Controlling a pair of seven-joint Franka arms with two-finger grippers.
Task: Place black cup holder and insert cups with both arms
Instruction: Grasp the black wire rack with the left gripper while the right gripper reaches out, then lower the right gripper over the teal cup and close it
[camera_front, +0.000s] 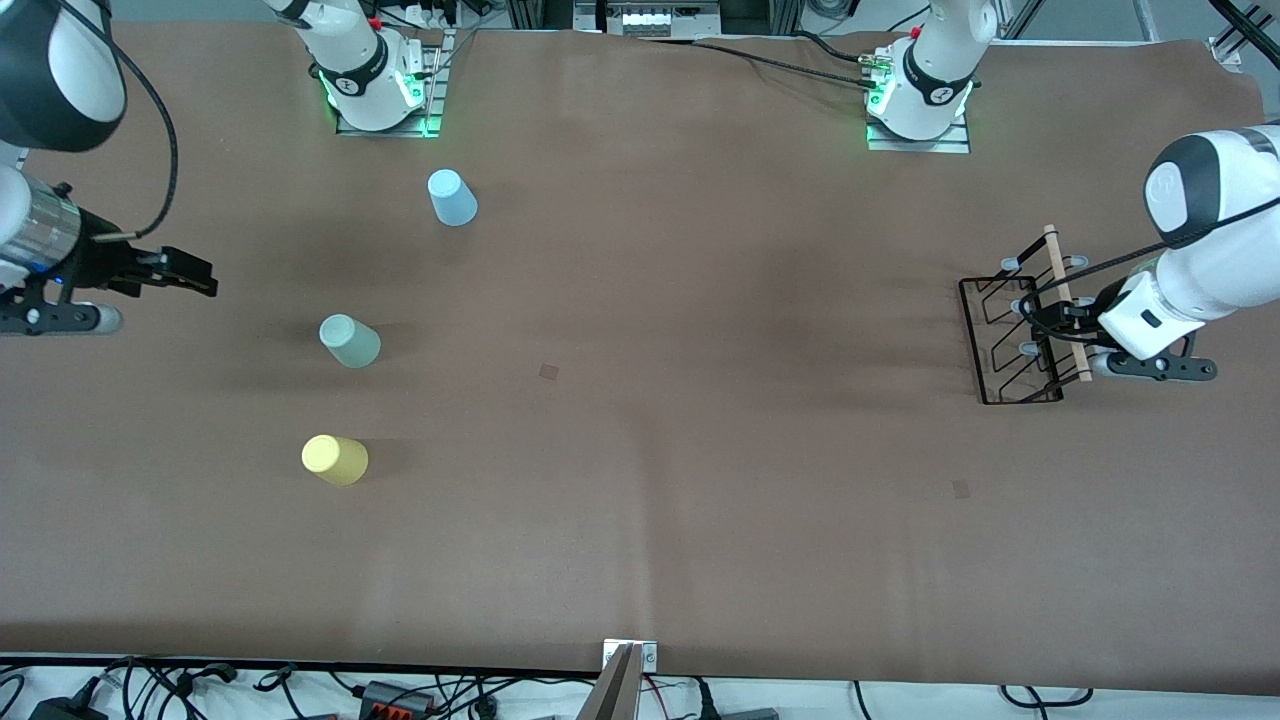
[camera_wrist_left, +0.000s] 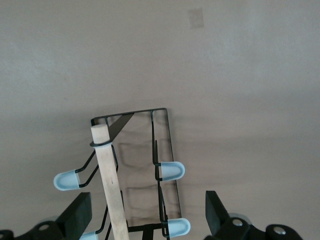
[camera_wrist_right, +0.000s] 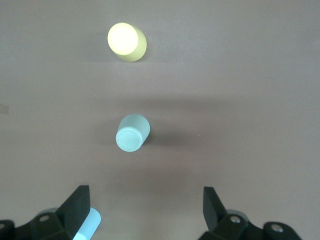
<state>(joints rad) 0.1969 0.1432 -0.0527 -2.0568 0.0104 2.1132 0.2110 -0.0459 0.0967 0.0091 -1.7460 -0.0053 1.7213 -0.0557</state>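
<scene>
Rack first: black cup holder (camera_front: 1022, 338) stands on the brown table (camera_front: 700, 500) at the left arm's end, well apart from all three cups. Wire base rectangular, wooden rod handle (camera_front: 1064, 300) along the top, pale-tipped prongs (camera_wrist_left: 170, 171) sticking out to either side.

Left gripper (camera_wrist_left: 148, 212) hangs directly over the rack. Jaws spread wide, one to each side of the rod, nothing between them gripped. In the left wrist view the rod sits off-centre, much closer to one finger than the other.

Cups, all toward the right arm's end, all mouth-down by the look of them:
- light blue cup (camera_front: 452, 197), farthest from the front camera, closest to the right arm's base
- pale green cup (camera_front: 349, 341), in the middle
- yellow cup (camera_front: 335, 460), nearest the front camera

Right gripper (camera_front: 190, 275) hovers off that end of the table, jaws wide apart and empty; arm is moving.

Judgement: rack not yet picked up, no cup inserted; task at its start.

Risks from here:
- Off-centre rod: closing fingers may push the handle sideways and tip or skid the light wire frame rather than clamp it.
- Descent too deep could catch a finger on a prong or a wire.
- Round, thin rod may twist in the grip, letting the rack swing when lifted.
- Upside-down cups are smooth and tapered; a pinch may slip.
</scene>
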